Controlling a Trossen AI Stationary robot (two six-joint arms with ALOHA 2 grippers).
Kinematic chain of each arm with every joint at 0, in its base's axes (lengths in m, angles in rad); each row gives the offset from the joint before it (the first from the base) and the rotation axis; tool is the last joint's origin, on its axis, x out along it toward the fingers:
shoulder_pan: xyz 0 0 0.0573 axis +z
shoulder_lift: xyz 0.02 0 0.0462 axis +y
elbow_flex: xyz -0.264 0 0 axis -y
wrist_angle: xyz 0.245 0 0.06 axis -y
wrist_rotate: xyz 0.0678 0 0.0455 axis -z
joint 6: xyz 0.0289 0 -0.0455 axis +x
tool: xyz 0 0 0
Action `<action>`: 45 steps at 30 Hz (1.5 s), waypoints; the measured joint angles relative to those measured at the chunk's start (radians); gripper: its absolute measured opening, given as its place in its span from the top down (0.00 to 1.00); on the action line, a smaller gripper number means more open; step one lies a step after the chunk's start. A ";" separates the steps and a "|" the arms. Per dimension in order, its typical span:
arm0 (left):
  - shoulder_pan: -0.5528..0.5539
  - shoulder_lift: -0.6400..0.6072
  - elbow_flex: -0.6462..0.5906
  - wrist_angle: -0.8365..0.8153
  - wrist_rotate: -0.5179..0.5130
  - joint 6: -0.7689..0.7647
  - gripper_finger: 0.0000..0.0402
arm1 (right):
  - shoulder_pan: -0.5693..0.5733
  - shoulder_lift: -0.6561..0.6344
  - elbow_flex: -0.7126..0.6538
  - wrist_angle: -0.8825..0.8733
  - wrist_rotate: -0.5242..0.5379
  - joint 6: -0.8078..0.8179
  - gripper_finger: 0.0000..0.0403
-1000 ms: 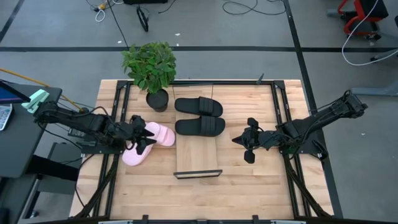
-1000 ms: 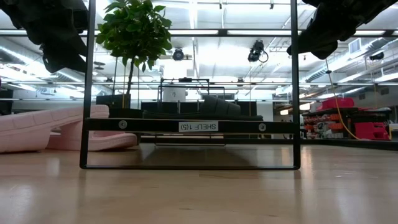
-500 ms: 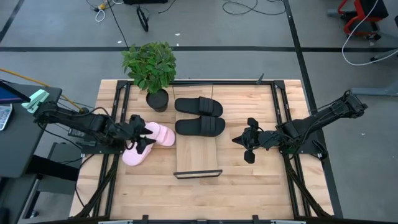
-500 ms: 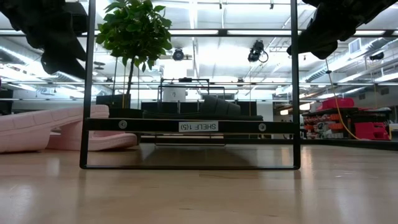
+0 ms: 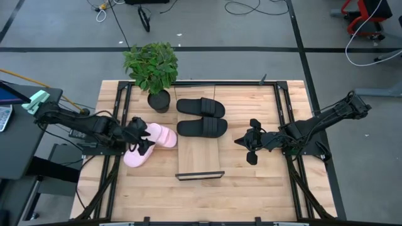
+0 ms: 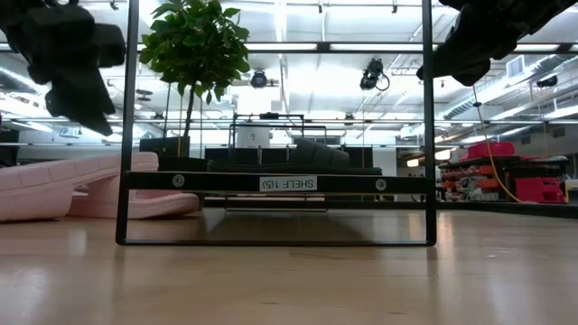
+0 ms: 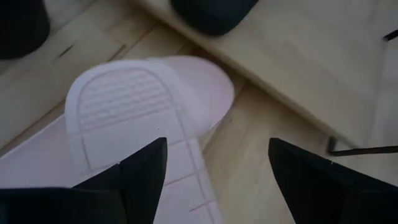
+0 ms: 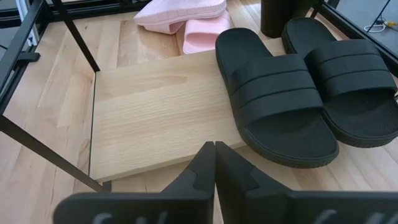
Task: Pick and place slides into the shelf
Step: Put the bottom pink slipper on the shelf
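Left hand open, empty, above pink slides beside shelf. Right hand closed, empty, right of shelf. Black slides on shelf board.

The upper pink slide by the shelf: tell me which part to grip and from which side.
Grip the upper pink slide across one long edge of its sole. It seems to lie sole-up, crossed over the other pink slide, so the strap is hidden. Come from above with the left tool, open over it. Approach from the side away from the shelf, whose board edge lies close by.
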 joint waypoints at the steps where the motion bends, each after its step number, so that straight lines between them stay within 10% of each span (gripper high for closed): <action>1: 0.000 0.020 0.000 -0.001 0.000 0.000 0.30 | 0.000 0.000 0.000 0.000 0.000 0.000 0.97; 45: 0.024 0.494 0.004 -0.012 -0.079 -0.027 0.30 | 0.000 0.000 0.000 0.000 0.000 0.000 0.97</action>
